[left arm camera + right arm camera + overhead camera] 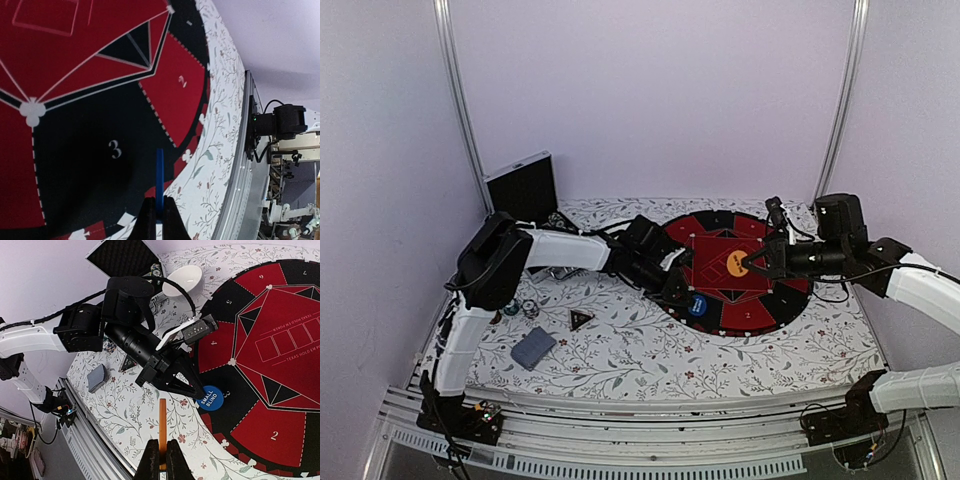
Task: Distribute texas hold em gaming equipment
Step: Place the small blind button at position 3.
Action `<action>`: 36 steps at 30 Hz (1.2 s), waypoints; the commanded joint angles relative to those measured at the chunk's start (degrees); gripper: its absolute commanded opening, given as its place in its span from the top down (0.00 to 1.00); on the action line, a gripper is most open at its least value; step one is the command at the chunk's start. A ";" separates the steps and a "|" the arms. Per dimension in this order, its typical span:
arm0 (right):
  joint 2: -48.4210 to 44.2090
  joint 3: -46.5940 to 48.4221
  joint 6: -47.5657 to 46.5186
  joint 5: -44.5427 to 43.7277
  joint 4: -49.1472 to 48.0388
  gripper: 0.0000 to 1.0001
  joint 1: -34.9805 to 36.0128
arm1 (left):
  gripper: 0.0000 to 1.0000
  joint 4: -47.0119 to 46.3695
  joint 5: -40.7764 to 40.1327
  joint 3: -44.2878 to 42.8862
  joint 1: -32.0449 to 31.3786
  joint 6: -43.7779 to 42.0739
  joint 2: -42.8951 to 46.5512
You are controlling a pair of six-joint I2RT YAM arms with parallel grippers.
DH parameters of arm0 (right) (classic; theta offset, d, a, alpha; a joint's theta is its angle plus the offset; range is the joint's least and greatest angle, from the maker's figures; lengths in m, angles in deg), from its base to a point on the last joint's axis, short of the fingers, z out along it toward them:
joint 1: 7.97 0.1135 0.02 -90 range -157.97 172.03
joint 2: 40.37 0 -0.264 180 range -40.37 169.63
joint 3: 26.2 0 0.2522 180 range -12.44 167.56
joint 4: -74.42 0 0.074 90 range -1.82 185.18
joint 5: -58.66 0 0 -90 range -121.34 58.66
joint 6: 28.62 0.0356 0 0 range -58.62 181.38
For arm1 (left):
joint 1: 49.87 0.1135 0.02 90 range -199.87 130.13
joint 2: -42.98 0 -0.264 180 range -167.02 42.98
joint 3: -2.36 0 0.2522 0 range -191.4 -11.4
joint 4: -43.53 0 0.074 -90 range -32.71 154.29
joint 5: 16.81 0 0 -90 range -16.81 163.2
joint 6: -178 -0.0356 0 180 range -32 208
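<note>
The blue "SMALL BLIND" marker disc (210, 397) hangs low over the black number 3 field at the near-left edge of the round poker mat (750, 315). My left gripper (682, 297) is shut on it. In the left wrist view the blue disc (159, 172) stands edge-on between the jaws of the left gripper (159, 202). My right gripper (752, 264) is shut on an orange marker disc (736, 264) above the mat's red centre. That orange disc (162, 422) shows edge-on in the right gripper (161, 442). A deck of grey-blue cards (533, 347) lies on the cloth at the near left.
An open black case (523, 185) stands at the back left. A white bowl (185, 279) sits behind the left arm. A black triangular piece (582, 319) and a few small chips (525, 309) lie on the flowered cloth left of the mat.
</note>
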 commanded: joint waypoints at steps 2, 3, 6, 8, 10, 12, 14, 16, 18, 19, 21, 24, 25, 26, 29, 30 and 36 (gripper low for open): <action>2.58 1.66 0.36 -0.89 -0.85 0.98 -0.26 | 0.99 5.81 4.32 -7.35 0.72 -1.05 -3.39; 2.91 1.67 0.54 -0.89 -0.89 0.98 -0.25 | 0.98 7.83 6.13 -9.78 1.10 -1.02 -5.18; 2.97 1.96 1.12 -1.05 -0.90 0.98 -0.23 | 0.96 11.77 9.62 -14.66 1.95 -1.69 -8.74; 2.81 2.21 1.31 -1.15 -0.88 0.98 -0.25 | 0.93 11.79 9.82 -14.84 2.07 -1.98 -8.91; 2.68 2.69 1.36 -1.09 -0.90 0.98 -0.27 | 0.81 11.96 10.02 -14.88 2.06 -2.13 -8.91; 2.97 3.33 1.52 -1.06 -0.81 0.98 -0.24 | 0.63 12.01 9.89 -14.64 2.18 -2.33 -8.72; 3.39 3.73 1.53 -1.06 -0.79 0.98 -0.24 | 0.51 11.97 8.98 -14.27 2.02 -3.06 -8.17; 3.84 4.14 1.37 -1.06 -0.67 0.98 -0.27 | 0.48 12.01 7.20 -14.08 2.01 -3.42 -7.36; 4.29 4.50 1.36 -0.99 -0.48 0.98 -0.26 | 0.47 12.40 3.53 -14.25 2.28 -3.62 -6.34; 4.45 4.64 1.24 -0.90 -0.46 0.98 -0.25 | 0.47 12.60 1.39 -14.26 2.42 -4.25 -5.27; 4.73 4.93 1.12 -0.91 -0.29 0.98 -0.24 | 0.46 12.63 -3.81 -13.80 2.65 -5.88 -2.40; 5.22 5.30 0.55 -1.06 -0.13 0.98 -0.19 | 0.45 10.76 -8.27 -11.99 3.19 -7.20 1.85; 5.43 5.37 0.43 -1.02 -0.11 0.98 -0.21 | 0.45 9.43 -7.49 -10.89 3.31 -7.77 3.15; 5.79 5.54 0.23 -0.92 -0.06 0.98 -0.22 | 0.46 7.89 -5.74 -9.24 3.27 -8.73 4.38; 6.88 5.89 -0.39 1.05 -0.49 0.98 -0.25 | 0.46 -0.12 2.56 -2.52 2.74 -12.68 10.02; 7.28 5.84 -0.87 2.64 -1.03 0.98 -0.26 | 0.46 -4.53 5.73 1.15 2.70 -13.39 12.73; 8.97 6.81 -4.94 10.81 -5.35 0.98 3.65 | 0.31 -43.97 16.27 24.05 3.27 -4.12 28.04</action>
